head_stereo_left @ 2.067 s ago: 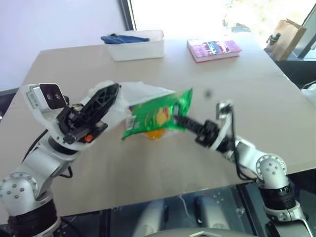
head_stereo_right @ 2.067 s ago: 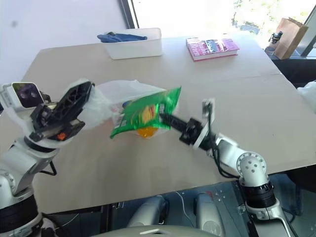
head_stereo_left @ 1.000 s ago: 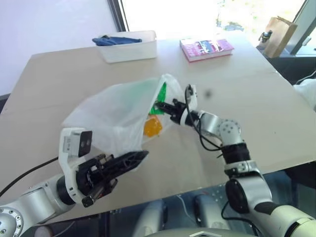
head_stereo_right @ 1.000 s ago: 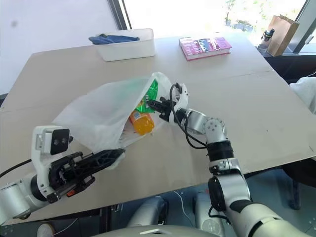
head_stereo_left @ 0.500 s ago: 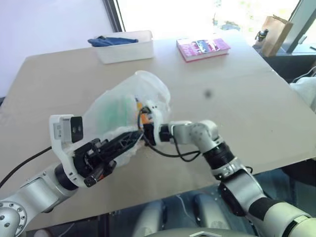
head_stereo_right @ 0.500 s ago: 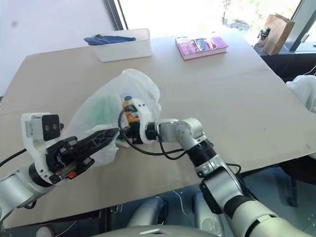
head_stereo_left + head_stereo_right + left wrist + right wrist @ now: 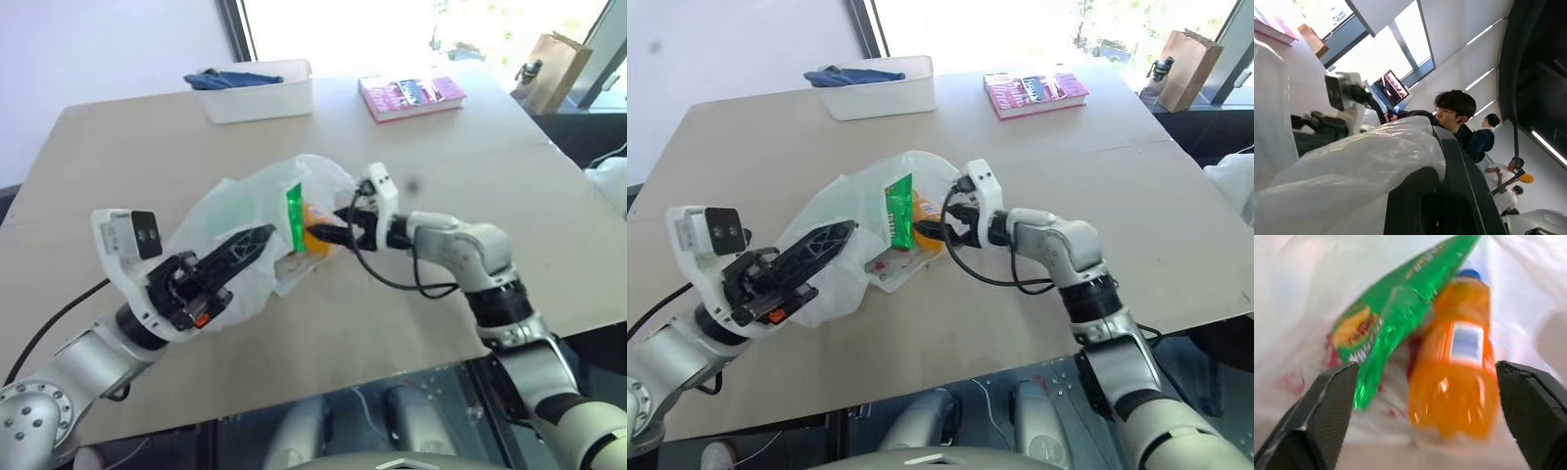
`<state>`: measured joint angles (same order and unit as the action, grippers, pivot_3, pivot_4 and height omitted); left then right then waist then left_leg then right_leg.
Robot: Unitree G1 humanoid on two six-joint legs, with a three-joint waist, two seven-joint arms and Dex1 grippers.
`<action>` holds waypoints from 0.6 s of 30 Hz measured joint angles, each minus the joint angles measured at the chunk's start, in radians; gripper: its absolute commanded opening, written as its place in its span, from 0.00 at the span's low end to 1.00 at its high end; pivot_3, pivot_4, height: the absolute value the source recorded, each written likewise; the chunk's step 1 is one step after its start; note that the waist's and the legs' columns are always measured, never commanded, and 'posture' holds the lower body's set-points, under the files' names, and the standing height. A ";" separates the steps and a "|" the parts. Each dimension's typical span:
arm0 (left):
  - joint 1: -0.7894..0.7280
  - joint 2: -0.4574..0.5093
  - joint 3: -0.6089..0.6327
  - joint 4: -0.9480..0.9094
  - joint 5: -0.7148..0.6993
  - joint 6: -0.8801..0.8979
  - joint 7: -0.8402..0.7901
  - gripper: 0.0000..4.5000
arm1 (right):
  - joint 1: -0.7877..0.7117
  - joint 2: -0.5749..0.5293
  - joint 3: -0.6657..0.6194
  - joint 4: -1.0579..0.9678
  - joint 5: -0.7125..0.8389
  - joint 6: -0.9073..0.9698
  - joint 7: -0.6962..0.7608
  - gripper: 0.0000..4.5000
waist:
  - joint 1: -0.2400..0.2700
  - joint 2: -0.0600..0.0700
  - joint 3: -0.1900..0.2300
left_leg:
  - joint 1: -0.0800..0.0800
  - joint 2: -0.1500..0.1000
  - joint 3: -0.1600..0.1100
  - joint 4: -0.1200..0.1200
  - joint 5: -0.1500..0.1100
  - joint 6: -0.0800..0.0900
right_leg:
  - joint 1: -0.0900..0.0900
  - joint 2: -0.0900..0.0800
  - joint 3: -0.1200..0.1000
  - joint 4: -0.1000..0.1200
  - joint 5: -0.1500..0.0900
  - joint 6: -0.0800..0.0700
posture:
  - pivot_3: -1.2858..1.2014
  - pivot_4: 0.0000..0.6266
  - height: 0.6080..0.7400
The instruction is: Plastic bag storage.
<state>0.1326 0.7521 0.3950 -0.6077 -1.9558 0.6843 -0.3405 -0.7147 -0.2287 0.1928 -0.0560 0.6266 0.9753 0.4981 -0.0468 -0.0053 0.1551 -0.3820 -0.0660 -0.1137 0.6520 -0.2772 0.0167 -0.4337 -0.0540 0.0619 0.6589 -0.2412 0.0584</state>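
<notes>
Right wrist view shows me my right end effector (image 7: 1420, 421) open before bottle (image 7: 1457, 377) and snack packet (image 7: 1386, 323); left end effector (image 7: 240, 250) is closed on the plastic bag (image 7: 235, 211)

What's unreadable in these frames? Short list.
- Left end effector: fingertips buried in the plastic bag, head views; exact pinch spot hidden.
- Orange bottle: label blurred, right wrist view.
- Green snack packet: lower end covered by bag film, head views.
- White tub: contents beyond the blue item hidden by its wall.

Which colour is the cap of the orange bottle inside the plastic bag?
Blue. The bottle lies beside the green snack packet; the right wrist view shows its cap best.
</notes>
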 measured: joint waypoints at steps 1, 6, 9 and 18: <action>-0.015 -0.008 -0.005 0.011 0.000 0.008 0.002 0.00 | 0.010 -0.010 -0.004 -0.043 0.002 0.014 -0.001 0.98 | -0.001 0.000 0.000 | 0.000 0.000 0.000 0.000 0.000 0.000 | 0.000 0.000 0.000 0.000 0.000 0.000 | 0.52 0.24 1.00; -0.064 -0.032 -0.013 0.049 0.000 0.035 0.019 0.00 | 0.063 -0.022 -0.032 -0.182 0.016 0.039 -0.028 0.98 | 0.006 0.000 0.000 | 0.000 -0.001 0.000 0.001 0.000 0.000 | 0.001 -0.001 0.000 0.000 0.000 0.000 | 0.52 0.24 1.00; -0.072 -0.038 -0.011 0.064 0.000 0.053 0.021 0.00 | 0.089 -0.035 -0.107 -0.217 0.025 0.044 -0.060 0.98 | 0.012 -0.001 0.000 | 0.000 -0.002 0.000 0.001 0.000 0.000 | 0.001 -0.001 -0.001 -0.001 0.000 0.000 | 0.52 0.24 1.00; -0.102 -0.052 -0.014 0.070 0.000 0.084 0.024 0.00 | -0.029 0.001 -0.114 0.225 -0.147 -0.150 -0.045 0.98 | 0.002 -0.001 -0.001 | 0.001 0.000 0.002 0.001 0.000 0.000 | 0.000 0.000 0.002 0.001 0.000 0.000 | 0.52 0.24 1.00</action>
<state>0.0305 0.7006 0.3810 -0.5377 -1.9560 0.7683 -0.3162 -0.7439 -0.2272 0.0788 0.1688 0.4799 0.8253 0.4532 -0.0450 -0.0064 0.1546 -0.3812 -0.0664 -0.1114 0.6529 -0.2771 0.0167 -0.4332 -0.0535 0.0638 0.6598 -0.2411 0.0585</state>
